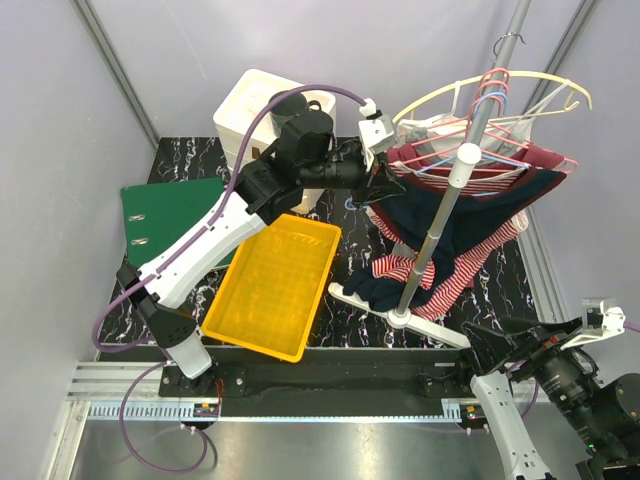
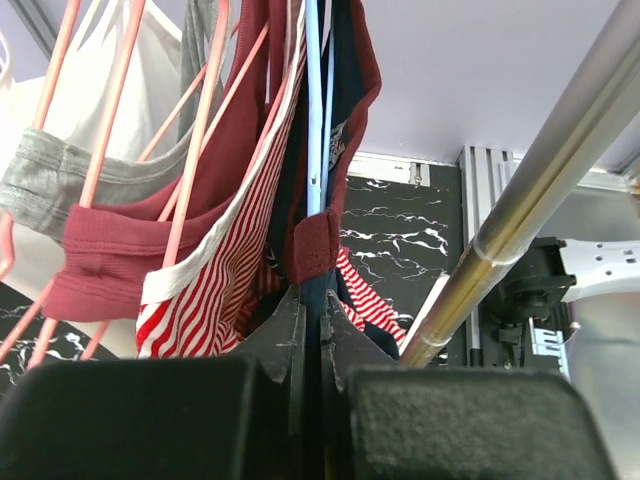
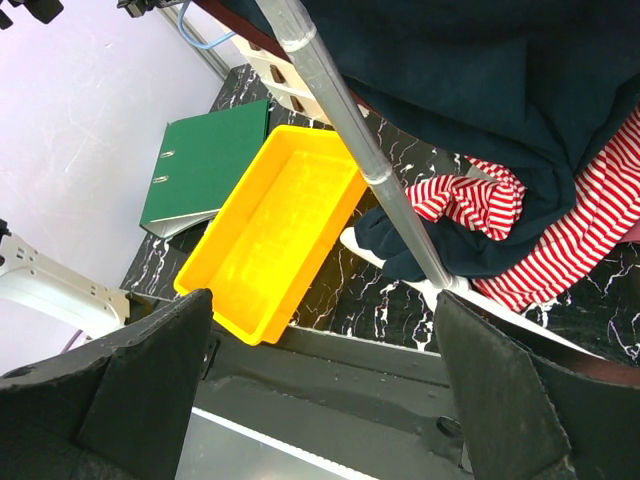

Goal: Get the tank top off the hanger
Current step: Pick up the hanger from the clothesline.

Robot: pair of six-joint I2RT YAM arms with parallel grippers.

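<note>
Pale walls close in a black marbled table (image 1: 185, 160), and everything is placed here from the silver pole (image 1: 440, 225) of the clothes rack that stands on it. Far left of the pole lies a green binder (image 1: 170, 210), flat on the table. Nearer the pole sits a yellow tray (image 1: 250, 345), with a white bin (image 1: 250, 110) behind it. The left gripper (image 2: 312, 300) reaches in just left of the pole, up at the level of the hung clothes, its fingers pressed together on the edge of the navy tank top (image 1: 470, 200) with dark red trim. That tank top hangs on the rack, draped around the pole among pink hangers (image 2: 200, 130) and a pale blue hanger (image 2: 315, 120); a red-and-white striped top (image 1: 470, 275) hangs beside it, low against the pole. Right of the pole and near the table's front edge, the right gripper (image 3: 322, 300) hangs with its fingers spread wide, holding nothing and touching nothing.
</note>
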